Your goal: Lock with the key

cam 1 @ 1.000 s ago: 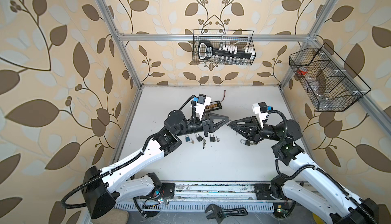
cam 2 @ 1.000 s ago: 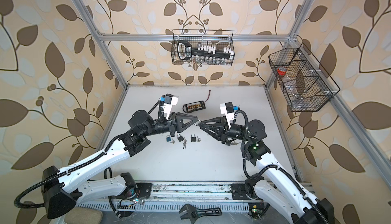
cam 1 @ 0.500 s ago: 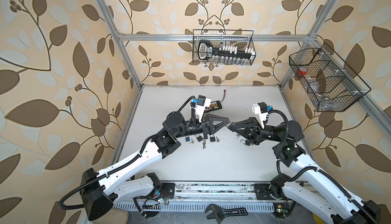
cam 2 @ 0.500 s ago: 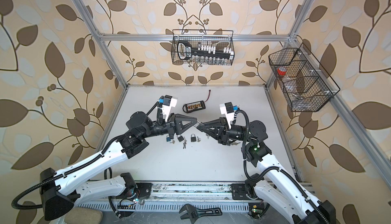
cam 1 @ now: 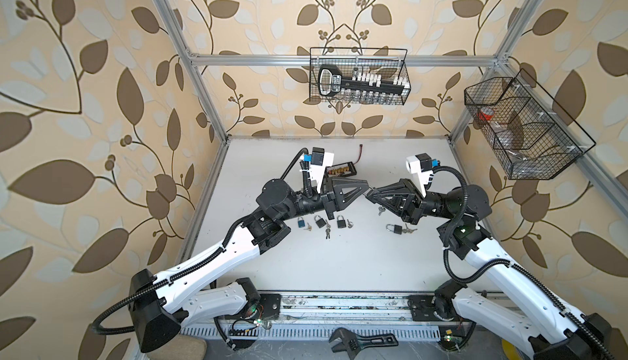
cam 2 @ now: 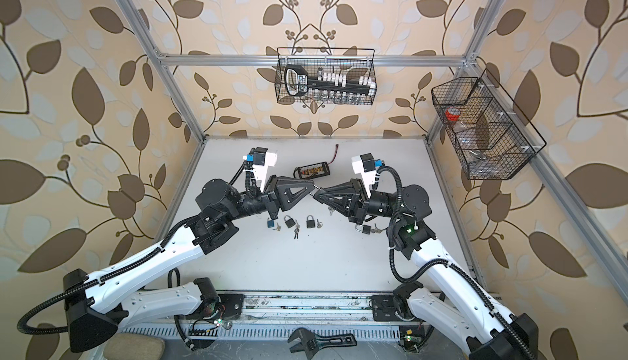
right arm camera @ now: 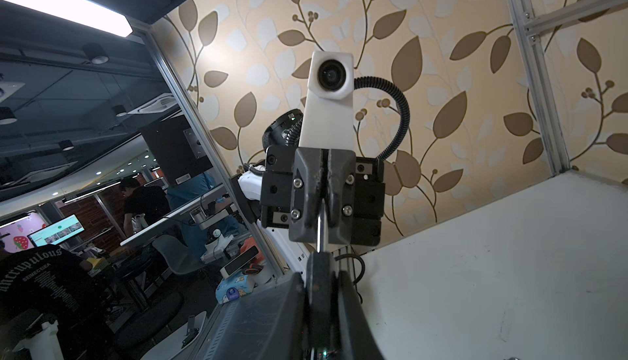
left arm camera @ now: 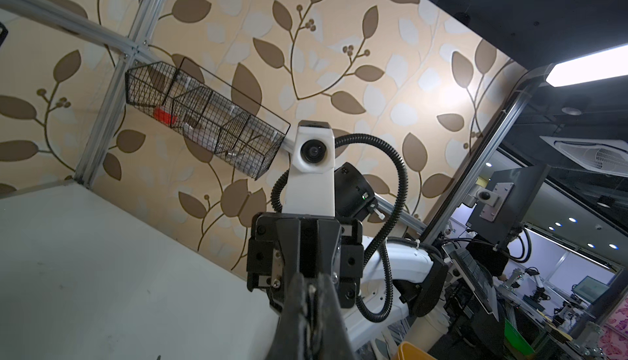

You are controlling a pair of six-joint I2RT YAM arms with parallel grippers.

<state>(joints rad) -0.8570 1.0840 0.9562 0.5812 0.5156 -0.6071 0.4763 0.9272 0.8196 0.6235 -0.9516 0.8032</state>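
Observation:
Both grippers meet tip to tip above the middle of the table, as both top views show. My left gripper (cam 1: 365,188) (left arm camera: 311,278) is shut on a thin silver shackle (left arm camera: 311,288). It runs straight into a small black padlock (right arm camera: 319,263). That padlock sits clamped between the fingers of my right gripper (cam 1: 372,194) (right arm camera: 320,275), which is shut on it. The padlock's shackle shows between the grippers.
Below the grippers lie a blue padlock (cam 1: 300,222), two black padlocks (cam 1: 318,221) (cam 1: 341,221), another padlock (cam 1: 394,228) and loose keys (cam 1: 381,210). A battery board with cable (cam 1: 341,170) lies behind. Wire baskets (cam 1: 358,76) (cam 1: 523,130) hang on the walls. A wrench (cam 1: 360,341) lies in front.
The left arm has risen slightly while both gripper tips stay pressed together. The objects on the table have not moved.

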